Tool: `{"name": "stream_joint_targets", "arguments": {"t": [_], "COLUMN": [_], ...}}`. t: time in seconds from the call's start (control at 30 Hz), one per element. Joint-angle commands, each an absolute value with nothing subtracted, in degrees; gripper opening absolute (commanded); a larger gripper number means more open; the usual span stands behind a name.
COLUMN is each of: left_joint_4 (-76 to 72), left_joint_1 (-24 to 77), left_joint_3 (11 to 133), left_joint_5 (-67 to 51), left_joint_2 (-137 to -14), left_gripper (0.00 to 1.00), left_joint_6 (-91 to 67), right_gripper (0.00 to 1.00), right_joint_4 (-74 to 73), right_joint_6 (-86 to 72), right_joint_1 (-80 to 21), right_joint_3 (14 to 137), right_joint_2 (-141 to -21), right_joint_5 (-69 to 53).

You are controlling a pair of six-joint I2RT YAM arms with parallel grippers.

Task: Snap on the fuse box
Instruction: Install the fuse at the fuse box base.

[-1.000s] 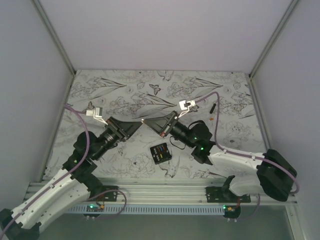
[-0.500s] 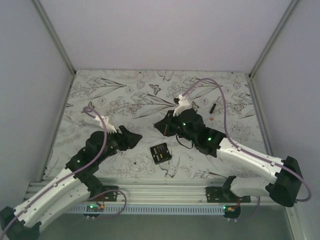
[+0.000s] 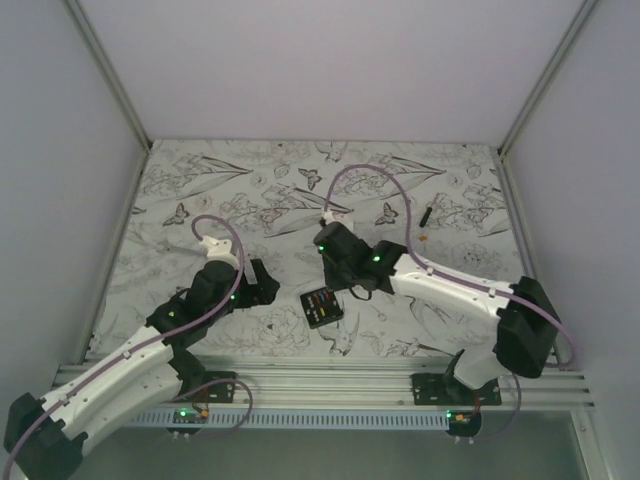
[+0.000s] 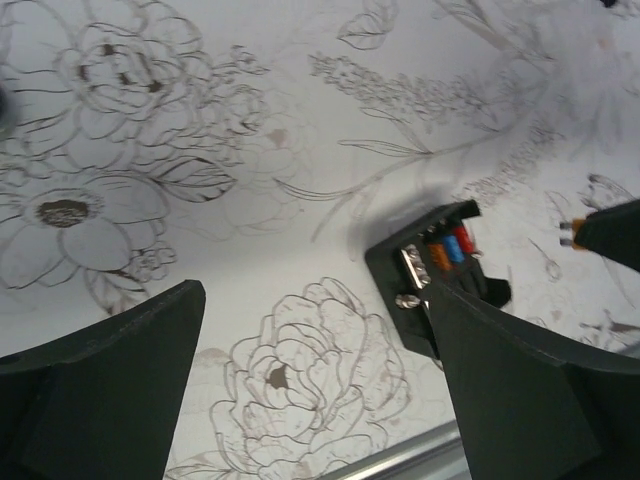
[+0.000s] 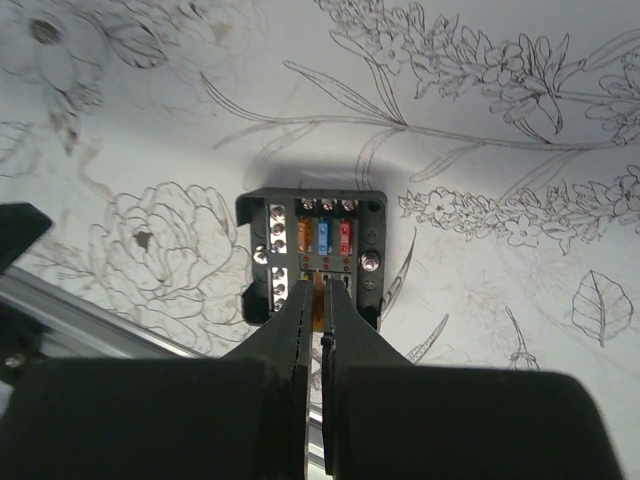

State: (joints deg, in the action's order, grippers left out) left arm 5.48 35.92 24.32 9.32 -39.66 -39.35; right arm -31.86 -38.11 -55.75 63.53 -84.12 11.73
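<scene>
At lower centre of the top view the fuse box [image 3: 322, 306] lies loose on the mat [image 3: 200, 190], left gripper [image 4: 315, 297] wide open beside it, right gripper [image 5: 320, 288] pinching an orange bit [image 5: 318, 306] (a fuse, probably) just above, so pressing down may skid or tilt the unbraced box.

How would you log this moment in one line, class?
left gripper: open, left of fuse box | right gripper: shut on small orange piece, above fuse box | fuse box: lying on table
</scene>
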Motion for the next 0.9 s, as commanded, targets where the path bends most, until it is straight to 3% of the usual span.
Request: {"name": "stream_joint_targets", "arguments": {"t": [0.0,0.4,0.87], "left_joint_4": [9.4,10.7,11.4], "left_joint_1": [34.8,33.7,33.5], "left_joint_3": [24.5,24.6,24.8], "left_joint_5": [15.4,15.9,16.5], "left_joint_2": [-39.1,-39.7,-39.6], "left_gripper": [0.99,1.00,1.00], "left_joint_6": [-38.7,-39.7,-40.1], "right_gripper": [0.00,0.00,0.00], "right_joint_4": [-40.5,-45.2,-43.6], "right_joint_6": [-37.9,-40.4,-40.6], "right_joint_1": [-58.6,-62.7,-63.7], "right_joint_3": [69.4,73.5,72.9], "right_joint_2": [-89.2,-99.4,-102.2], "right_joint_5": [16.8,16.2,16.0]}}
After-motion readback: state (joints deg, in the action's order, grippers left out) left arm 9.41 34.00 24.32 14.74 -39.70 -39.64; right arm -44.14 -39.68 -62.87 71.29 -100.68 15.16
